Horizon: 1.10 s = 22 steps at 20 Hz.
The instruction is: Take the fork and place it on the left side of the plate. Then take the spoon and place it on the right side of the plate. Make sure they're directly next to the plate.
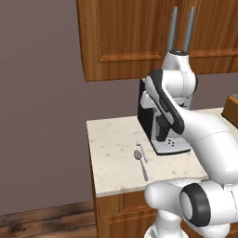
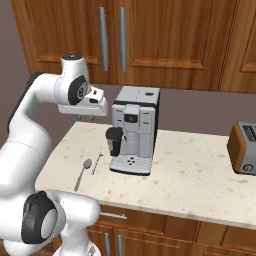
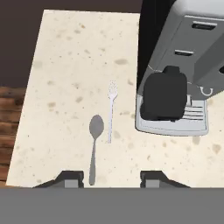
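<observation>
The pale silver fork lies on the speckled counter with its tines pointing away from me, just left of the coffee machine's tray. Beside it on the left rests the darker grey spoon, bowl at the far end; the two lie close, nearly parallel, apart from each other. Both also lie near the counter's left end, fork and spoon, and again fork and spoon. My gripper hangs open high above them, nothing between its fingers. The yellow plate is out of view.
A grey coffee machine with a black cup on its tray stands right of the cutlery. A brown toaster sits far right. The counter's left edge drops to a wood floor. Wooden cabinets hang above.
</observation>
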Motion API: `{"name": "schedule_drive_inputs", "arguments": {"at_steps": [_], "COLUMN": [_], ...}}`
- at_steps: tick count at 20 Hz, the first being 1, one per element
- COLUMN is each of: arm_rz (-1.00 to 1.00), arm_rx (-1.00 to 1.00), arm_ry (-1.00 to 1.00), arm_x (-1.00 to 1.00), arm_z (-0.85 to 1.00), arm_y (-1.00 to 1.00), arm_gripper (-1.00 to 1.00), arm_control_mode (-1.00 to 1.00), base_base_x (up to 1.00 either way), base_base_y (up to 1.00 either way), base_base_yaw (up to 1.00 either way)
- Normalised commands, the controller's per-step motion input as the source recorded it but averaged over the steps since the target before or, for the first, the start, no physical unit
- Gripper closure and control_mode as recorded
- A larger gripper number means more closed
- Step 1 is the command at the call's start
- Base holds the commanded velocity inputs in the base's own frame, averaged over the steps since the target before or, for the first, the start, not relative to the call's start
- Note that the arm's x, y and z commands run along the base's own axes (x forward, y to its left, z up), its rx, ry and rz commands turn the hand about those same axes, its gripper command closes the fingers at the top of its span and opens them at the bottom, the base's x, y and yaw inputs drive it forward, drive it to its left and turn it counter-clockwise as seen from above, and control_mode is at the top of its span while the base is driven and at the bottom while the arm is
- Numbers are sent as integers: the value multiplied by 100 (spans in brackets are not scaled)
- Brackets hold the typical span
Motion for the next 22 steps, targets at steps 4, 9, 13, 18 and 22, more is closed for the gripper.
{"name": "schedule_drive_inputs", "arguments": {"at_steps": [4, 9, 13, 18, 22], "arm_rz": [0, 0, 0, 0, 0], "arm_rx": [0, -1, -5, -6, -1], "arm_ry": [0, 3, 8, 17, 18], "arm_x": [-14, -41, -49, -33, -17], "arm_z": [-2, -53, -90, -94, -74], "arm_y": [1, 31, 51, 54, 14], "arm_gripper": [-100, -100, -100, -100, -100], "arm_control_mode": [-100, -100, -100, -100, -100], "base_base_x": [0, 0, 0, 0, 0], "base_base_y": [0, 0, 0, 0, 0], "base_base_yaw": [0, 0, 0, 0, 0]}}
